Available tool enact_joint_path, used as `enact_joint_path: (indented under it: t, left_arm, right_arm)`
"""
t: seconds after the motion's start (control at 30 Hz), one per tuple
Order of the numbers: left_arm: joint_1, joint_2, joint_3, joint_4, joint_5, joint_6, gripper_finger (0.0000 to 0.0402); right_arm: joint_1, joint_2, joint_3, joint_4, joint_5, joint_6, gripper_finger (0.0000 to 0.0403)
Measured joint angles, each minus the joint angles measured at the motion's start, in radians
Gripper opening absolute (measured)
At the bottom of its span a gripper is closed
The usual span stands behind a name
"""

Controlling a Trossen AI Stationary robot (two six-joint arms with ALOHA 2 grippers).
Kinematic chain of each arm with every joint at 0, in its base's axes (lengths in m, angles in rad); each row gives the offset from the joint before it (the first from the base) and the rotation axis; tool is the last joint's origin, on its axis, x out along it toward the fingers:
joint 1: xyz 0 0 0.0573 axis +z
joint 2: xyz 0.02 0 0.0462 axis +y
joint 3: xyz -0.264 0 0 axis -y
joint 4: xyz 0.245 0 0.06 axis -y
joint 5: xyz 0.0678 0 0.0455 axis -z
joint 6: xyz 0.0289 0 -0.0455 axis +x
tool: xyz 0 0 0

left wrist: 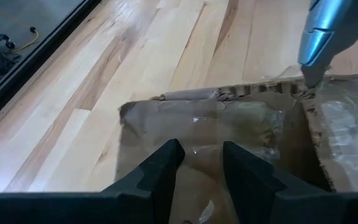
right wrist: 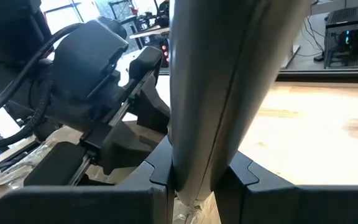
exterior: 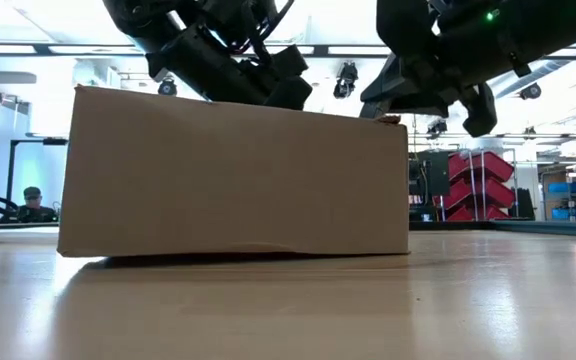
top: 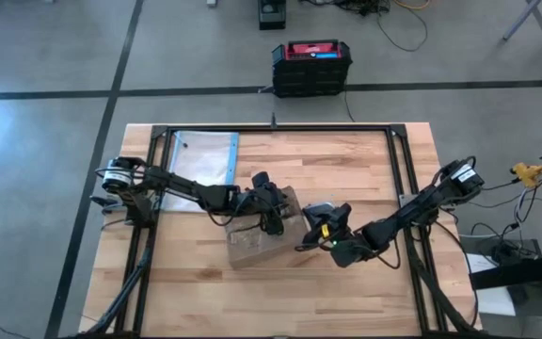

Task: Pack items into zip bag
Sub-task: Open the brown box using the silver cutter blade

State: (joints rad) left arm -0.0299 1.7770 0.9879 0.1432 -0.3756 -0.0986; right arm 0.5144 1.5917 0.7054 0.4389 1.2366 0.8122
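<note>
zip bag: flat on the table point(top: 365, 282) at the far left corner point(top: 203, 156), blue strip along its right edge, long axis running near-to-far. Nothing in it that I can make out.

items: honestly can't pick out single pieces. My left wrist view shows just clear tape on the box's top flaps, but I'm guessing they're in there.

cardboard box: mid-table, a bit left of centre point(top: 252, 247), top flaps still mostly shut with a torn gap, sitting askew to the table edges. Both my arms are over it.

left gripper: hanging right over the box top point(top: 267, 209), fingers point(left wrist: 163, 168) clamped on the cardboard, pointing down at it.

right gripper: at the box's right edge point(top: 320, 222), clamped on the slim grey tool point(right wrist: 219, 93), whose tip point(left wrist: 319, 43) touches the torn rim of the box.

what matters: the bag lies far and left of the box, close beside it, on my left arm's side. So left is the nearer arm for carrying anything over, I reckon.
</note>
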Motion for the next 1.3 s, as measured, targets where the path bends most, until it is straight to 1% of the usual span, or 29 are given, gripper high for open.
enact_joint_path:
  t: [0.3,0.4,0.53,1.03,1.07,1.1,1.17,1.3]
  left_arm:
    - [0.001,0.001,0.000,-0.013,-0.009,-0.015,0.0119]
    - [0.003,0.002,-0.001,-0.016,-0.010,-0.015,0.0119]
    - [0.007,0.001,-0.002,-0.027,-0.040,-0.017,0.0119]
    - [0.007,0.002,-0.003,-0.030,-0.048,-0.016,0.0119]
    - [0.007,0.002,-0.003,-0.032,-0.041,-0.015,0.0119]
    - [0.007,0.002,-0.003,-0.034,-0.042,-0.015,0.0119]
    - [0.009,0.002,-0.002,-0.039,-0.055,-0.017,0.0119]
    - [0.010,-0.006,-0.003,-0.038,-0.053,-0.015,0.0119]
  right_arm:
    - [0.005,0.000,0.002,0.001,0.005,0.036,0.0052]
    - [0.011,0.000,0.009,0.001,0.009,0.030,0.0052]
    - [0.027,-0.004,0.017,0.008,0.020,0.013,0.0052]
    - [0.027,-0.007,0.018,0.006,0.021,0.008,0.0052]
    - [0.077,-0.016,0.021,-0.012,0.064,-0.006,0.0052]
    - [0.092,-0.023,0.021,-0.013,0.102,-0.011,0.0052]
    - [0.124,-0.039,0.027,0.000,0.094,-0.017,0.0052]
    - [0.146,-0.054,0.023,-0.024,0.135,-0.043,0.0052]
